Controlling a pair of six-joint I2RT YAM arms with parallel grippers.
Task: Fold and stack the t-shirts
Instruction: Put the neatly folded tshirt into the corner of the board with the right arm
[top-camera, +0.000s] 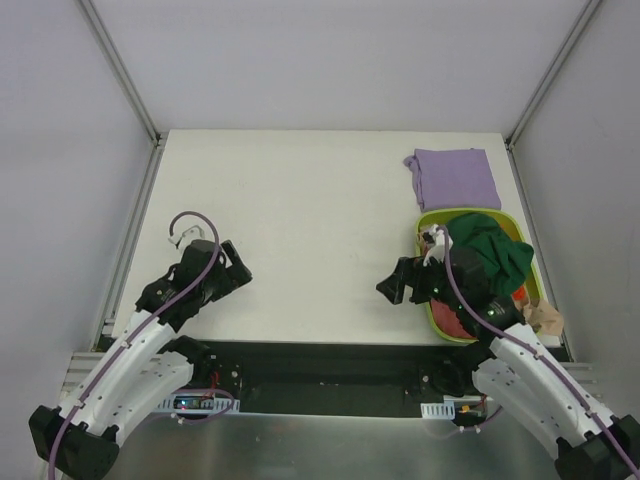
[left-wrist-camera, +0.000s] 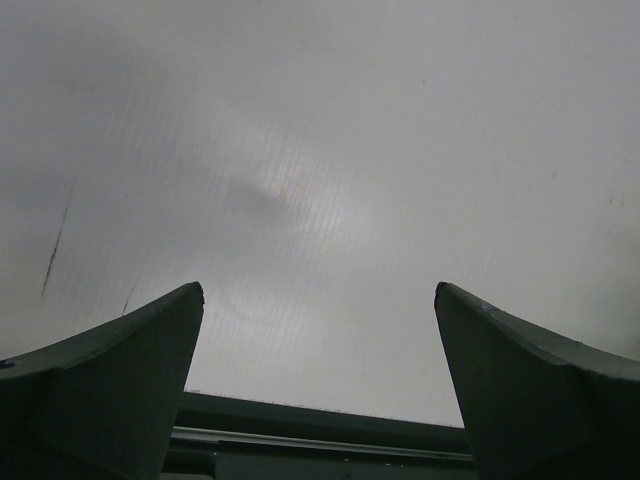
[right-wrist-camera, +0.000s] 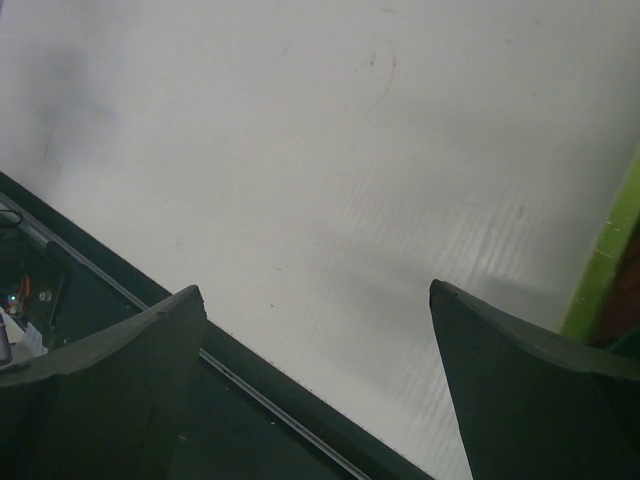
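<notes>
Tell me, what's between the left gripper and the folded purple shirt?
Nothing: just bare white tabletop between the left gripper and the folded lavender cloth t-shirt, seen in the top view.

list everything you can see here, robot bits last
lavender t-shirt: one, light purple, folded flat at the far right of the table
dark green t-shirt: one, dark green, bunched on top in the basket
red-pink t-shirt: one, red-pink, in the basket under the green one, mostly hidden
basket: one, lime green, right side of the table, just nearer than the lavender shirt
tan object: one, light brown, by the basket's near right corner; cannot tell what it is
table: one, white
left pincer: one, dark, open, over the near left of the table
right pincer: one, dark, open, just left of the basket
</notes>
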